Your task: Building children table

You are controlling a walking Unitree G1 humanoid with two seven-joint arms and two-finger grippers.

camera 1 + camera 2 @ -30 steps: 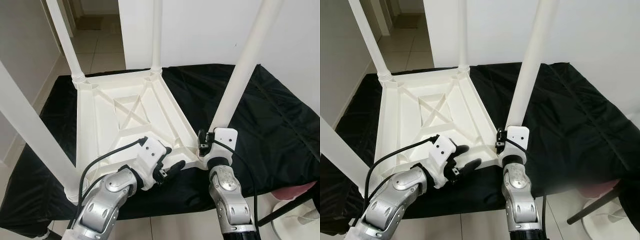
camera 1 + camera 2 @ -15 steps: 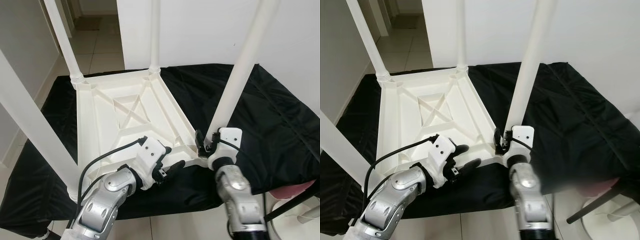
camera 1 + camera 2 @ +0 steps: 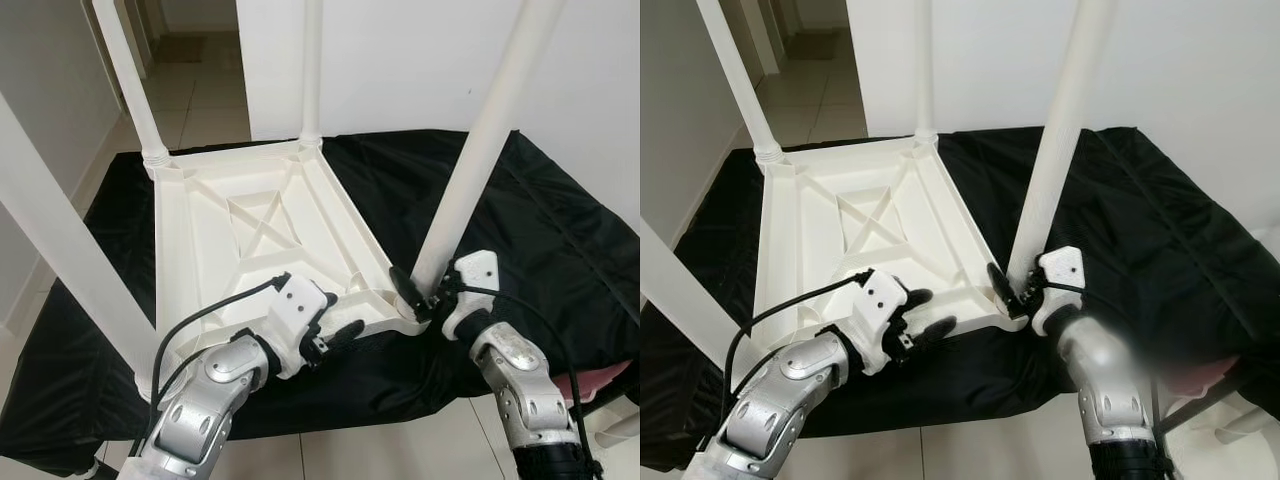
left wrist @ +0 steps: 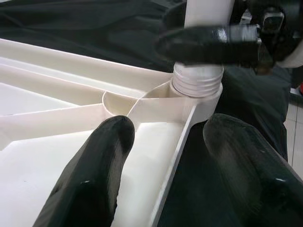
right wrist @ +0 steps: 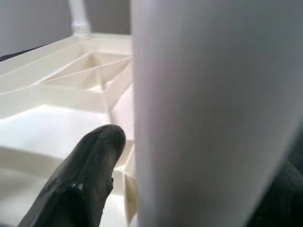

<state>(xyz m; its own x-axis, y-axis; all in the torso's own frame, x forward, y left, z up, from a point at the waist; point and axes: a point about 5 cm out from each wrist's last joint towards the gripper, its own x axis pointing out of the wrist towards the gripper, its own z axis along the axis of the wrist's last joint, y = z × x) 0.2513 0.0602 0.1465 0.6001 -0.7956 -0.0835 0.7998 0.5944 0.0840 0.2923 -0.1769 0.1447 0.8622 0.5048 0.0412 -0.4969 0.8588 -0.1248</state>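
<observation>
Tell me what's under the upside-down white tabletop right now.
The tabletop lies on a black cloth that spreads past its edges and hangs over the front. Whatever the cloth is draped over is covered, so I can't tell what supports it. Tiled floor shows beyond.

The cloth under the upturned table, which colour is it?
Black. The cloth shows best in the left eye view.
</observation>
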